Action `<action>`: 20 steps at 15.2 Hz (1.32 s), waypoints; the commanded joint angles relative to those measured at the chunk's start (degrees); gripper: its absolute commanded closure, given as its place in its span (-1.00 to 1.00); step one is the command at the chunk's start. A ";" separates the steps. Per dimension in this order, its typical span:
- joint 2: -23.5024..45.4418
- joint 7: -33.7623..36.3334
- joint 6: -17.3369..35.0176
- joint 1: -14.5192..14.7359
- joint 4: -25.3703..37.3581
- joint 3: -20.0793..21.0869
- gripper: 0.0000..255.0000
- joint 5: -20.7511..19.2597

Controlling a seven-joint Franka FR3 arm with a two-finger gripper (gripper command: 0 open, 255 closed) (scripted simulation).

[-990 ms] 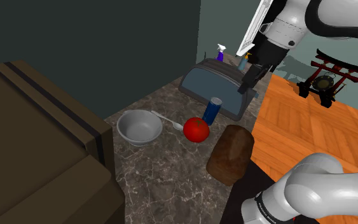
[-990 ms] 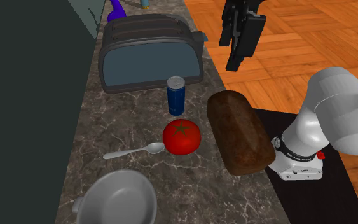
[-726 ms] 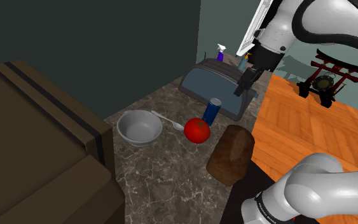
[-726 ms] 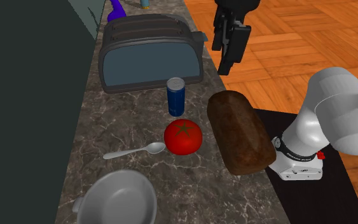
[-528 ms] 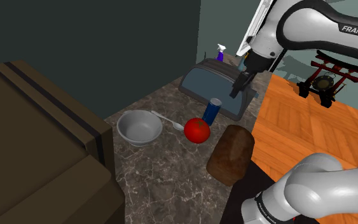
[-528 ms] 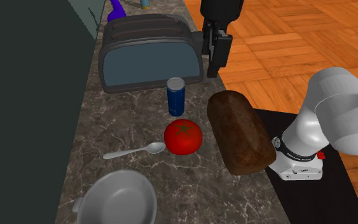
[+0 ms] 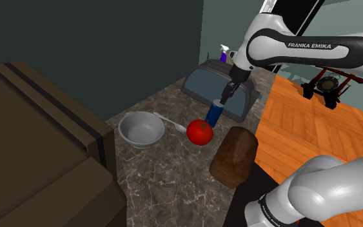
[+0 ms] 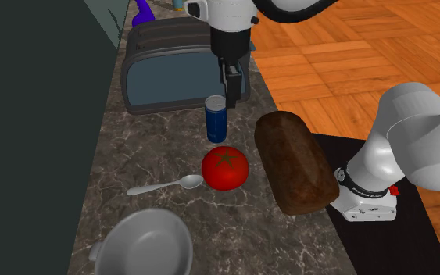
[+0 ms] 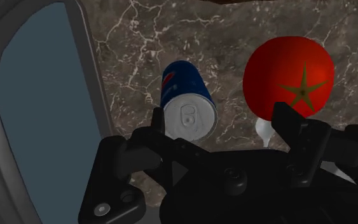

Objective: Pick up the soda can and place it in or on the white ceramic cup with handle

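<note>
- Dark brown marble counter, orange wood floor past its edge. A big brown block takes the shoulder view's left, cut off by the frame.
- Blue soda can with silver top: upright on the counter, just in front of the grey toaster, with the red tomato near it.
- Black gripper hangs just above the can. Its fingers are spread wide and grip nothing.
- Wrist view: the can's top sits just beside one finger – I can't tell whether they touch.
- Pale grey bowl-shaped cup with a small handle: well apart from the can, past the tomato and the silver spoon. Its lower part is cut off in the second exterior view.
- Dark brown bread loaf lies near the counter edge.
- Purple spray bottle stands behind the toaster, partly hidden.
</note>
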 commanded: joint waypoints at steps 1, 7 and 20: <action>3.48 -2.22 2.95 -0.18 0.17 -0.91 -1.00 -0.67; 6.29 -3.10 8.16 -0.23 -2.41 -1.32 -1.00 -0.86; 7.03 -3.13 10.27 -0.22 -3.78 -1.38 1.00 -0.83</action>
